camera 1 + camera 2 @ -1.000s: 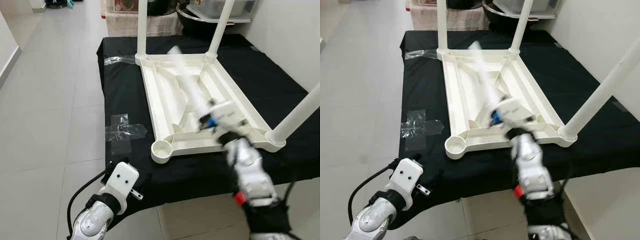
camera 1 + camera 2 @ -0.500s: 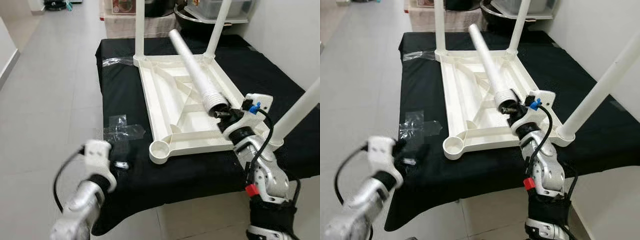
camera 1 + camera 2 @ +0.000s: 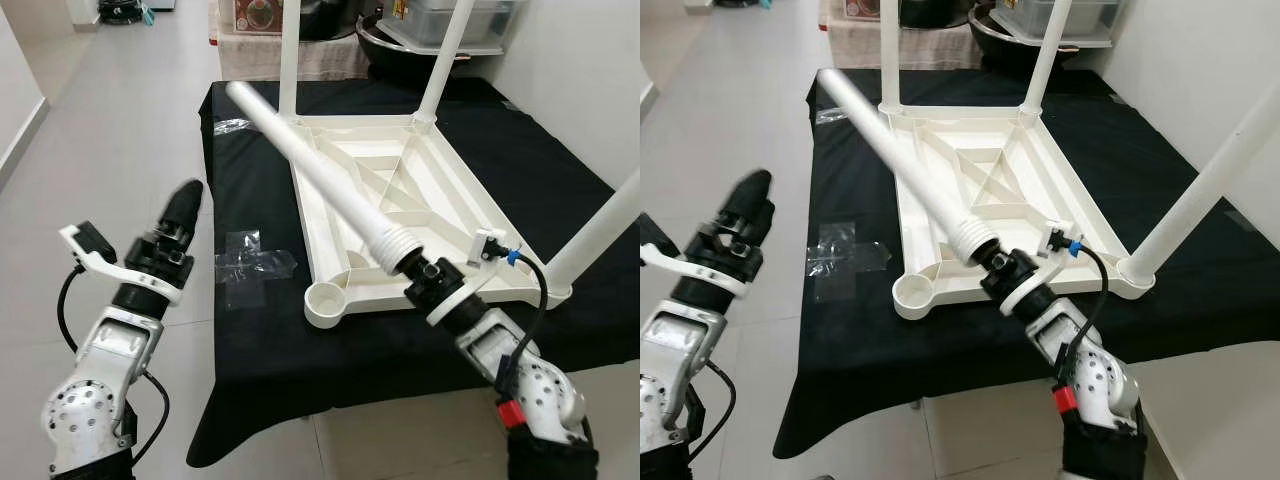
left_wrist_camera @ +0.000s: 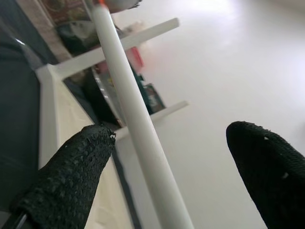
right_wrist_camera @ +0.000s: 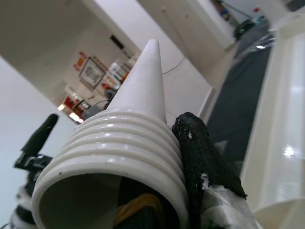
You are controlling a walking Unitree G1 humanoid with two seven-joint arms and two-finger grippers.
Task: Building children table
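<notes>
Table leg [image 3: 320,178] clamped at its threaded end in my right tool [image 3: 432,281], angled over the upturned table frame [image 3: 400,215]; left tool [image 3: 180,215] raised, fingers apart.

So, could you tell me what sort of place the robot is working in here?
Probably a home, perhaps near a kitchen: pale tiled floor, a large metal bowl on shelving behind the black-covered table, and a hallway beyond.

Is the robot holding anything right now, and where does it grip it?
The right gripper holds the loose table leg by its ribbed, threaded end. The left gripper holds nothing.
</notes>
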